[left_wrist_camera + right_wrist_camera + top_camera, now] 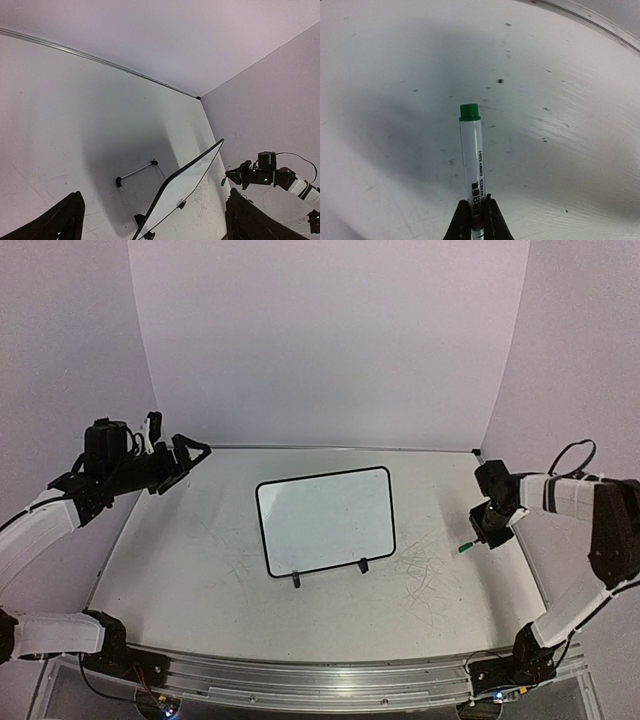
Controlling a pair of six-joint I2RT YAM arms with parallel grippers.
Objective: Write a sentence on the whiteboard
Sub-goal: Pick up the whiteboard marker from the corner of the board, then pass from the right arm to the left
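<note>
The whiteboard (325, 522) stands tilted at frame centre, well apart from both arms. At right, the right gripper (487, 537) clenches a green-capped marker (471, 165) near grey scribbles (425, 568). At upper left, the left gripper (172, 448) gapes, released.

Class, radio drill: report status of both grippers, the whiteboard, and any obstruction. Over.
Left gripper open, empty. Right gripper shut on green marker. Whiteboard standing, leaning back, no writing visible. Nothing between marker and board.
</note>
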